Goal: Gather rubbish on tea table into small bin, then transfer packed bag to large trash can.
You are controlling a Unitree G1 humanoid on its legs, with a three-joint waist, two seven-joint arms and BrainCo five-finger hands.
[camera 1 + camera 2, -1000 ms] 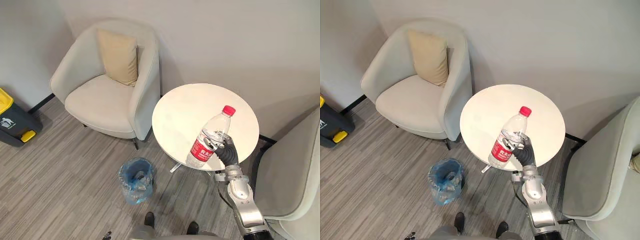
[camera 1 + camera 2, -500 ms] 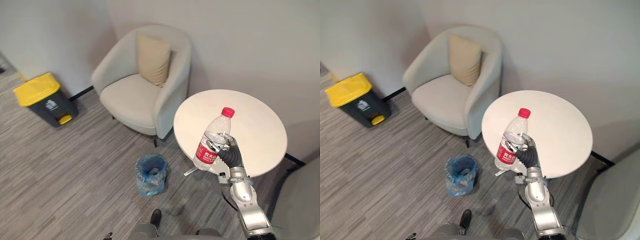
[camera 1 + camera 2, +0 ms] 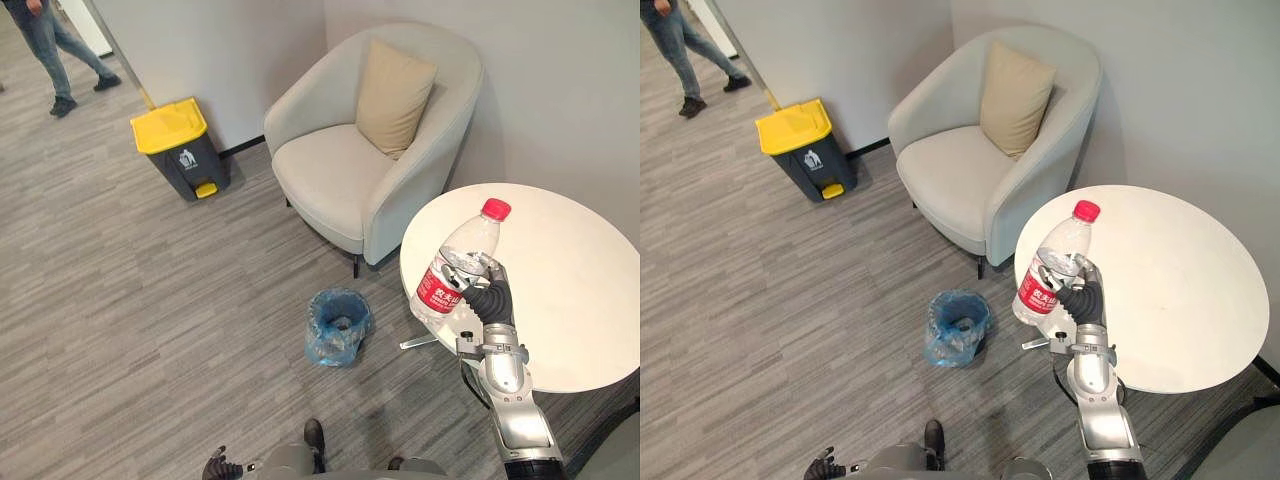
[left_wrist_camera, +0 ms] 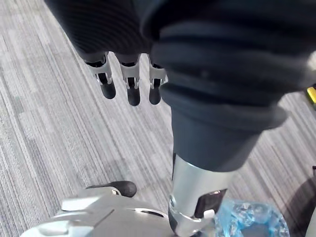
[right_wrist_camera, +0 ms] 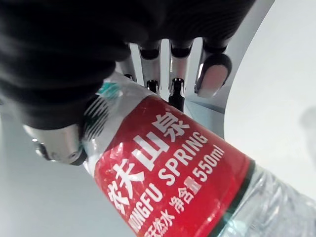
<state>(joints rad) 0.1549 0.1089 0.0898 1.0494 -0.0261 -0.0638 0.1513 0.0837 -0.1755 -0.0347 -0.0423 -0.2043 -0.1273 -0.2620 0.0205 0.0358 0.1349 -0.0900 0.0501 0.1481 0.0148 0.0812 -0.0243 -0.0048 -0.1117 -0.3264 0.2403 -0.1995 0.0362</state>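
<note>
A clear plastic water bottle (image 3: 455, 268) with a red cap and red label is held tilted in my right hand (image 3: 491, 301), above the near left edge of the round white tea table (image 3: 575, 300). In the right wrist view the fingers (image 5: 174, 64) curl round the bottle's label (image 5: 173, 182). The small bin (image 3: 338, 324), lined with a blue bag, stands on the floor left of the table. The large grey trash can (image 3: 181, 150) with a yellow lid stands by the far wall. My left hand (image 3: 825, 465) hangs low with its fingers (image 4: 129, 85) relaxed and holding nothing.
A beige armchair (image 3: 370, 150) with a tan cushion (image 3: 394, 95) stands behind the small bin and beside the table. A person's legs (image 3: 48, 50) show at the far left. Grey striped floor (image 3: 150, 300) spreads between the bins.
The whole picture has shifted as the camera turned left, bringing the large trash can and a person into view. The bottle stays in my right hand.
</note>
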